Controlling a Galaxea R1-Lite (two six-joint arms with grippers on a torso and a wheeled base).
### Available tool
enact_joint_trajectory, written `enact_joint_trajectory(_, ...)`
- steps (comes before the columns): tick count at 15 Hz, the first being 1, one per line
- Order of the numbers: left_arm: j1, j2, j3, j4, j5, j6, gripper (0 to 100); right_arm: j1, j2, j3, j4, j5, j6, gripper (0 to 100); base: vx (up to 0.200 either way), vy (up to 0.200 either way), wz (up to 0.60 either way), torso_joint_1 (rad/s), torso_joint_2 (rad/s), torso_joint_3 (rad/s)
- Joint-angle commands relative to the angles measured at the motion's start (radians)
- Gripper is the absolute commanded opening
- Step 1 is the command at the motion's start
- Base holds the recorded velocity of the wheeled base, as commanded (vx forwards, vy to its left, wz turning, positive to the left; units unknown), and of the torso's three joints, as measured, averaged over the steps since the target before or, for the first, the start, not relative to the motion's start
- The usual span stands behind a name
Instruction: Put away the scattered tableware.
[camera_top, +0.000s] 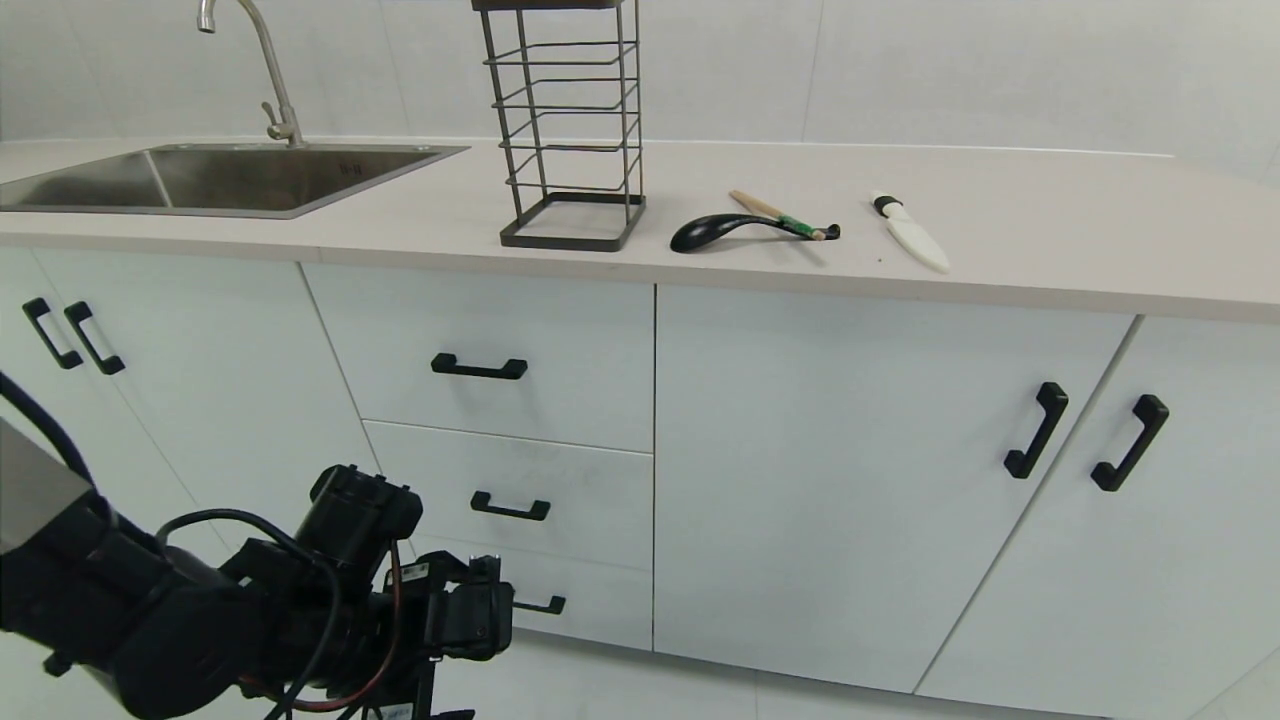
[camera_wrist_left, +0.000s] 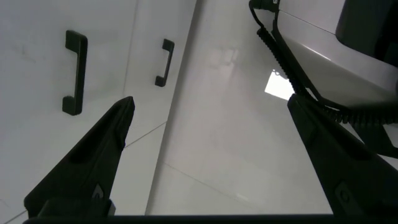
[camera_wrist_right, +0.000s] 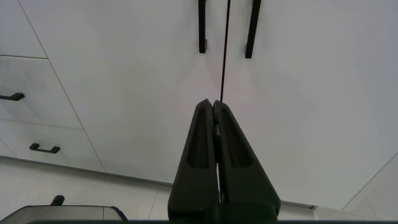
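Stock: my left pincer (camera_wrist_left: 210, 106) spread wide, empty; right pincer (camera_wrist_right: 212, 106) closed, empty. Upper centre, on pale worktop (camera_top: 1050, 230): black curved spoon (camera_top: 715, 231), handle end overlapping wooden chopsticks (camera_top: 775, 213). Risk: lifting one likely drags the other.

We're in a kitchen, no question. Upper left of the head view there's a stainless steel sink (camera_top: 250, 180) set into a pale countertop (camera_top: 1050, 230), with a curved metal faucet (camera_top: 262, 60) rising behind it. Large white wall tiles (camera_top: 950, 70) run across the top of the frame. Below the counter it's all white cabinet doors (camera_top: 830, 520) with black bar handles (camera_top: 1036, 430), and at centre a stack of drawers (camera_top: 560, 340). Top centre, a black wire rack (camera_top: 570, 130) stands on the counter. Just right of it lie a black spoon (camera_top: 720, 232), wooden chopsticks (camera_top: 775, 213) and a white knife (camera_top: 915, 238). Along the bottom edge, pale floor tiles (camera_top: 620, 690).
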Motion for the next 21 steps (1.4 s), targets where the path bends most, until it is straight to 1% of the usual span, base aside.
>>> enact_joint_trajectory(1,0.001,0.019,-0.001,0.0,0.0,0.0,100,0.0,0.0,0.0,0.0,0.0,0.0,0,0.0,0.0,0.0,0.0,0.0,0.0)
enact_joint_trajectory(2,0.004,0.076,-0.029,-0.017,0.003,0.002,100,0.0,0.0,0.0,0.0,0.0,0.0,0,0.0,0.0,0.0,0.0,0.0,0.0)
enact_joint_trajectory(4,0.012,0.117,-0.049,-0.052,0.025,0.005,100,0.0,0.0,0.0,0.0,0.0,0.0,0,0.0,0.0,0.0,0.0,0.0,0.0)
enact_joint_trajectory(5,0.027,0.14,-0.064,-0.061,0.029,0.011,100,0.0,0.002,0.0,0.0,0.0,0.0,0,0.0,0.0,0.0,0.0,0.0,0.0)
enact_joint_trajectory(6,0.038,0.156,-0.079,-0.061,0.029,0.026,100,0.0,0.002,0.0,0.0,0.0,0.0,0,0.0,0.0,0.0,0.0,0.0,0.0)
enact_joint_trajectory(8,0.085,0.196,-0.132,-0.058,0.026,0.089,100,0.0,0.002,0.0,0.0,0.0,0.0,0,0.0,0.0,0.0,0.0,0.0,0.0)
enact_joint_trajectory(9,0.096,0.217,-0.158,-0.061,0.026,0.11,100,0.0,0.002,0.0,0.0,0.0,0.0,0,0.0,0.0,0.0,0.0,0.0,0.0)
enact_joint_trajectory(10,0.101,0.234,-0.185,-0.061,0.026,0.124,100,0.0,0.002,0.0,0.0,0.0,0.0,0,0.0,0.0,0.0,0.0,0.0,0.0)
enact_joint_trajectory(11,0.102,0.271,-0.247,-0.061,0.022,0.149,100,0.0,0.002,0.0,0.0,0.0,0.0,0,0.0,0.0,0.0,0.0,0.0,0.0)
enact_joint_trajectory(12,0.102,0.297,-0.282,-0.061,0.019,0.155,100,0.0,0.002,0.0,0.0,0.0,0.0,0,0.0,0.0,0.0,0.0,0.0,0.0)
enact_joint_trajectory(13,0.102,0.297,-0.282,-0.061,0.019,0.155,100,0.0,0.002,0.0,0.0,0.0,0.0,0,0.0,0.0,0.0,0.0,0.0,0.0)
enact_joint_trajectory(14,0.102,0.346,-0.326,-0.061,0.009,0.156,100,0.0,0.002,0.0,0.0,0.0,0.0,0,0.0,0.0,0.0,0.0,0.0,0.0)
enact_joint_trajectory(15,0.101,0.372,-0.348,-0.061,0.003,0.156,100,0.0,0.0,0.0,0.0,0.0,0.0,0,0.0,0.0,0.0,0.0,0.0,0.0)
enact_joint_trajectory(18,0.102,0.377,-0.351,-0.061,0.002,0.156,100,0.0,0.002,0.0,0.0,0.0,0.0,0,0.0,0.0,0.0,0.0,0.0,0.0)
enact_joint_trajectory(21,0.139,0.393,-0.354,-0.079,0.002,0.158,100,0.0,0.0,0.0,0.0,0.0,0.0,0,0.0,0.0,0.0,0.0,0.0,0.0)
